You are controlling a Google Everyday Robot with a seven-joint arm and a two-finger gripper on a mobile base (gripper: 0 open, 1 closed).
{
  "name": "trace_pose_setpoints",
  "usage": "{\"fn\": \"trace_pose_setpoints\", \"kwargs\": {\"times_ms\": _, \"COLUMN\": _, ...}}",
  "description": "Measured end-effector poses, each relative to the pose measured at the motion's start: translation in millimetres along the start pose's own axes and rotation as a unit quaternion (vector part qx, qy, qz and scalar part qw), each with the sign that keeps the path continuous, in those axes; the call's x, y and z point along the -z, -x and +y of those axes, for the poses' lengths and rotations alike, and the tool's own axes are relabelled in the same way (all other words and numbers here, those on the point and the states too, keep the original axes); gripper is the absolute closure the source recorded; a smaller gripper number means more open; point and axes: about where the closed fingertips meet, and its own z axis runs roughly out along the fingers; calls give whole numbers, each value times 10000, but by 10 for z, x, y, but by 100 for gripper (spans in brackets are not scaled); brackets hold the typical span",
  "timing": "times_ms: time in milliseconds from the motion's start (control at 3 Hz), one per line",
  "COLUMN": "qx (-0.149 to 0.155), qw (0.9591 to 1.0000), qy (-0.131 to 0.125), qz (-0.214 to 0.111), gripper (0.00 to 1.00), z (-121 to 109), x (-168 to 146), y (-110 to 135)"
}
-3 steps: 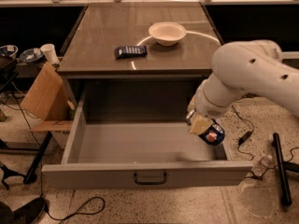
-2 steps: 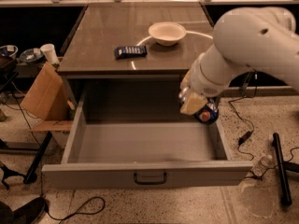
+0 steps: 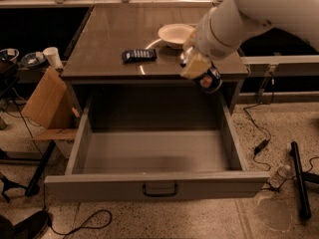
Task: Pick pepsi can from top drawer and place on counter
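My gripper (image 3: 199,71) is shut on the pepsi can (image 3: 210,79), a dark blue can with a round logo. It holds the can tilted in the air, above the back right of the open top drawer (image 3: 154,153) and level with the front edge of the counter (image 3: 119,34). The drawer is pulled fully out, with its plain front panel and small dark handle (image 3: 159,189) nearest the camera. Nothing else shows inside it. The white arm comes in from the upper right and hides the counter's right end.
A white bowl (image 3: 175,35) and a flat dark blue packet (image 3: 139,55) lie on the counter. A cardboard box (image 3: 46,101) leans at the cabinet's left. Cables, a black bar (image 3: 299,178) and a clear bottle (image 3: 280,175) lie on the floor at right.
The gripper has lifted the pepsi can up out of the drawer's right side to counter height, moving back towards the counter's front edge.
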Motion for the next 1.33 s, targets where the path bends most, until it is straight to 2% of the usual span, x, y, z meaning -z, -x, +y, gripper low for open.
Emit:
{"fn": "trace_pose_setpoints", "kwargs": {"times_ms": 333, "qx": -324, "qw": 9968, "qy": -495, "qz": -533, "gripper": 100, "z": -587, "x": 92, "y": 106}}
{"fn": "trace_pose_setpoints", "kwargs": {"times_ms": 667, "qx": -589, "qw": 9919, "qy": -658, "qz": -908, "gripper": 100, "z": -879, "x": 103, "y": 150}}
{"fn": "trace_pose_setpoints", "kwargs": {"times_ms": 1000, "qx": -994, "qw": 9849, "qy": -627, "qz": -1270, "gripper": 100, "z": -1094, "x": 18, "y": 182}}
{"fn": "trace_pose_setpoints", "kwargs": {"times_ms": 1333, "qx": -1648, "qw": 9680, "qy": -550, "qz": -1809, "gripper": 100, "z": -1156, "x": -200, "y": 196}}
